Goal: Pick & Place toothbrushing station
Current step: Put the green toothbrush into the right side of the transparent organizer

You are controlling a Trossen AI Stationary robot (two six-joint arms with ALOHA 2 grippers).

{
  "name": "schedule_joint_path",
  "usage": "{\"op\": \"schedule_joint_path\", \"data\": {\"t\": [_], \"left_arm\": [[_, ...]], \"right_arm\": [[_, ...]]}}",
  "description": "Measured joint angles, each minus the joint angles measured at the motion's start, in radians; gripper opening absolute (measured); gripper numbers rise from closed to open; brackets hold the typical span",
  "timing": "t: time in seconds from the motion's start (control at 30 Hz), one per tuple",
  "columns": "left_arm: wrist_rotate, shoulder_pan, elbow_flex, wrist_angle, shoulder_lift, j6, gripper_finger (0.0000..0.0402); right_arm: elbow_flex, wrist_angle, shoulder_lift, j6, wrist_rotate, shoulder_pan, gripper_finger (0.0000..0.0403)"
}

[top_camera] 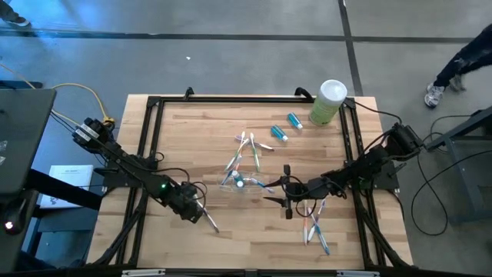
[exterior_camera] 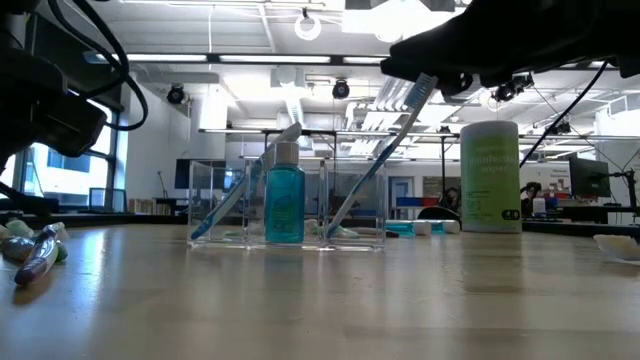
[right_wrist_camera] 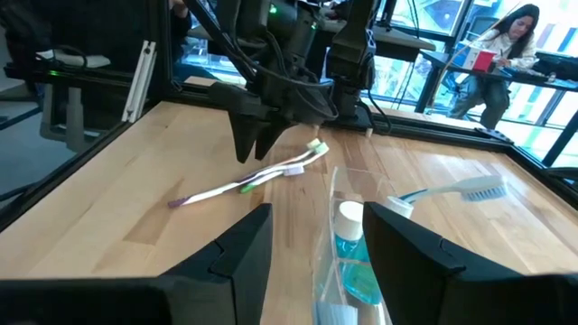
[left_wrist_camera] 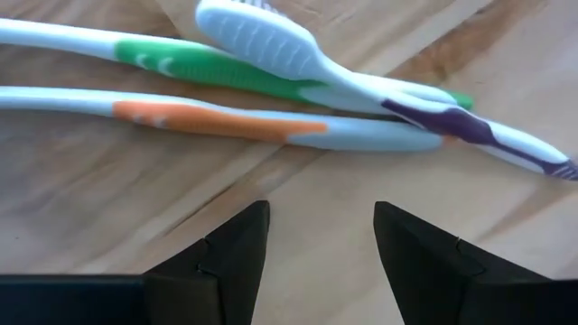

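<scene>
My left claw (left_wrist_camera: 321, 262) hangs low over the worktop (top_camera: 254, 246), jaws apart and empty, with three toothbrushes (left_wrist_camera: 271, 122) lying just ahead of its tips: one green-handled, one orange, one purple lying across them. My right claw (right_wrist_camera: 312, 248) stands open too, gripping nothing, and the clear cup (right_wrist_camera: 348, 262) sits directly in front of it, between the finger lines, holding a small blue tube (right_wrist_camera: 350, 244). Beyond that claw, loose brushes (top_camera: 244, 150) and two blue tubes (top_camera: 284, 127) lie scattered; more brushes (top_camera: 317, 227) rest beside its arm.
</scene>
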Motion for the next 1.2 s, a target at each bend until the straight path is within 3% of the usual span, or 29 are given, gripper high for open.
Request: {"op": "schedule_joint_path", "data": {"t": [0.4, 0.73, 1.2], "left_arm": [[0.037, 0.057, -0.002, -0.011, 0.001, 0.205, 0.02], [0.068, 0.077, -0.005, 0.008, 0.002, 0.573, 0.02], [0.038, 0.058, 0.011, 0.336, 0.006, 0.843, 0.02]], "right_arm": [[0.0, -0.003, 0.0, 0.0, 0.0, -0.001, 0.0166], [0.0, -0.012, 0.0, 0.0, 0.0, -0.001, 0.0166], [0.0, -0.022, 0.0, 0.005, 0.0, -0.006, 0.0166]]}}
